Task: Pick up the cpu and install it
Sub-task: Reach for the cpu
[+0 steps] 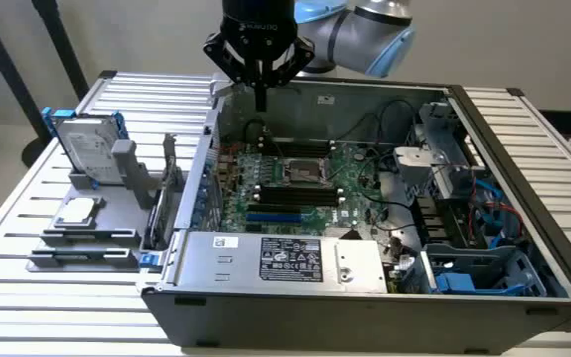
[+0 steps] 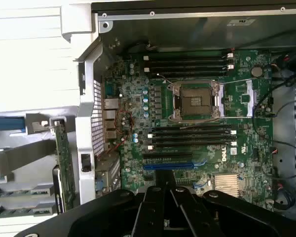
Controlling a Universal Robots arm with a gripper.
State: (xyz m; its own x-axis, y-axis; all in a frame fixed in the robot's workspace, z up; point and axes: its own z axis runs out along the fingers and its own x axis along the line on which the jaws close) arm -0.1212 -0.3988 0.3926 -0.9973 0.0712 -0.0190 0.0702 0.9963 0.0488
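The gripper (image 1: 259, 98) was closed and empty, poised over the motherboard in the open computer case (image 1: 365, 323). The motherboard socket (image 2: 195, 101) was vacant. The cpu (image 1: 77, 210) lay on the grey holder (image 1: 82, 256) outside the case, at the exterior view's left. Judged: pickup and installation both outstanding.

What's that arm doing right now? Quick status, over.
End effector shut, empty, over the open computer case. CPU on grey holder outside, untouched. Motherboard socket empty, nothing over it.
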